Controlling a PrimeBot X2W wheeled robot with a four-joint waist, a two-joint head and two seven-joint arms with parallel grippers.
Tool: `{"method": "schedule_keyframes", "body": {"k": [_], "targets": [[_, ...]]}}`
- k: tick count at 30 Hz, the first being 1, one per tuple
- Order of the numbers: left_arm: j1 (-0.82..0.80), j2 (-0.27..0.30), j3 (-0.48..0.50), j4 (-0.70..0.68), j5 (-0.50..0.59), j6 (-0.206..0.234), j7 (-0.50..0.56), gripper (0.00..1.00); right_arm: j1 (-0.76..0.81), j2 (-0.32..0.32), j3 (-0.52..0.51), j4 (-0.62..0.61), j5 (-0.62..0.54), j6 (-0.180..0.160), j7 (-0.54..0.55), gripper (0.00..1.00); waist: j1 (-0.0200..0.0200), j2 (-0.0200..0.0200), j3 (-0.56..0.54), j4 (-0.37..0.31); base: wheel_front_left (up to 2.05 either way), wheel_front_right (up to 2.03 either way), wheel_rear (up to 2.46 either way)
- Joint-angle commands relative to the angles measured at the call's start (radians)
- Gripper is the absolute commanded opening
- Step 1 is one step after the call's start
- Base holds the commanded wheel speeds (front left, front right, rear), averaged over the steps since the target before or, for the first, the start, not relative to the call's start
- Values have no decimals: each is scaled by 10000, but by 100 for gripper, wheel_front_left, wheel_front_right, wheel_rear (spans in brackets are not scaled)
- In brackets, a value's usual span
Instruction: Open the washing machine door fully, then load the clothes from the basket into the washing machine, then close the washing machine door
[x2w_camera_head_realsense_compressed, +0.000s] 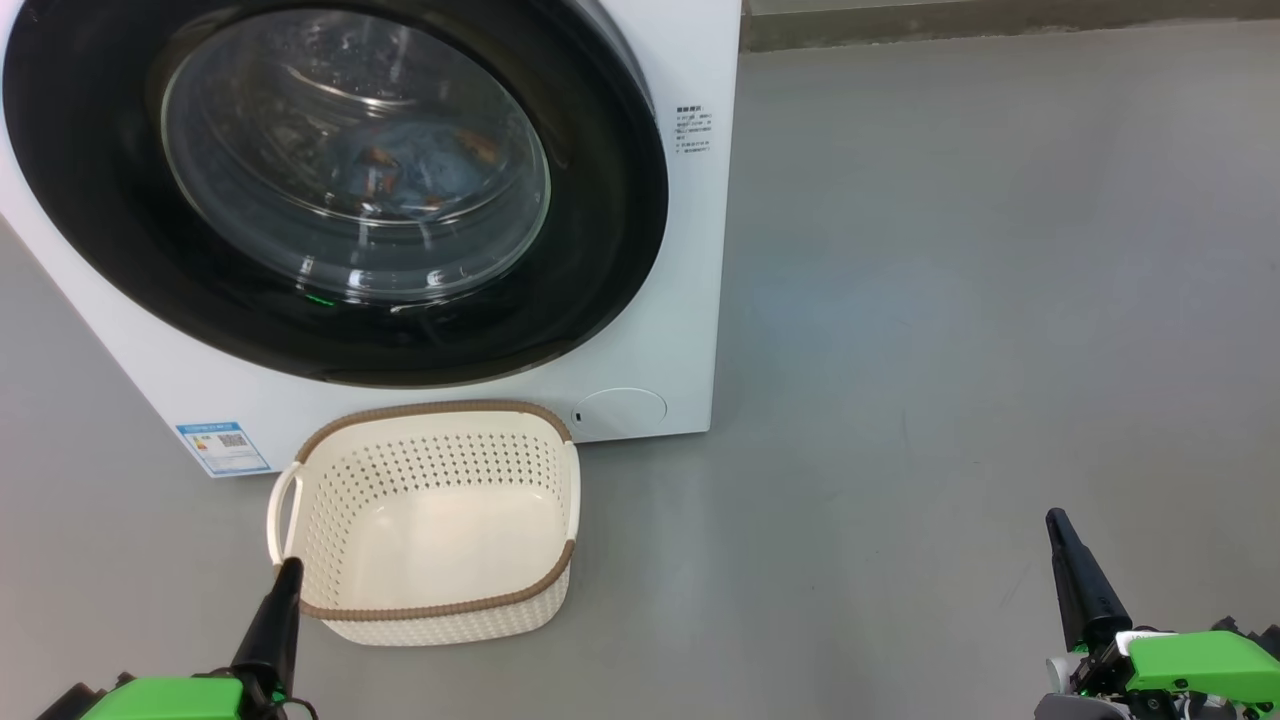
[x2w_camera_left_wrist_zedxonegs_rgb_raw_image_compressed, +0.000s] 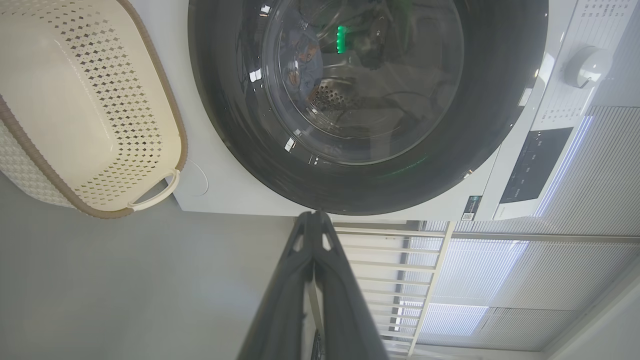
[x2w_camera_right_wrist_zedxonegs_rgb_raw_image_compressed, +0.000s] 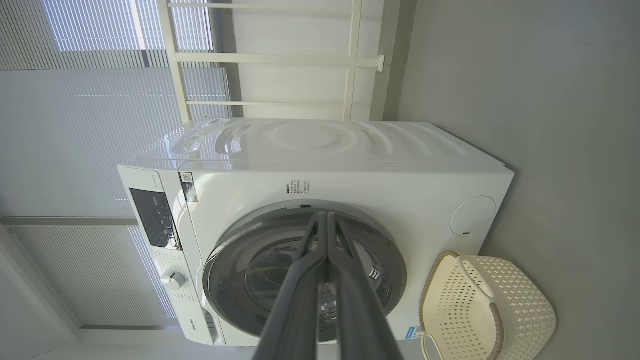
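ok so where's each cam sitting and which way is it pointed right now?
Head view: on the head, looking forward and down at the washing machine door and the basket on the floor; left gripper lower left, right gripper lower right.
Left wrist view: on the left wrist, looking along its shut fingers at the door, picture rolled sideways.
Right wrist view: on the right wrist, farther back, whole washing machine sideways behind its shut fingers.
Shared: all three show door and basket.
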Motion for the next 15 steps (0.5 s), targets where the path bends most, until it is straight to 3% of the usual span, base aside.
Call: {"method": "schedule_keyframes", "body": {"k": [1, 15], "targets": [[-411, 159, 354, -190, -51, -71, 22, 0, -407, -34, 216, -245, 34, 16, 83, 0, 0, 0, 0, 0, 0, 0, 0], [-412, 149, 368, -189, -40, -71, 33, 0, -407, -33, 215, -245, 33, 16, 84, 0, 0, 0, 0, 0, 0, 0, 0]]}}
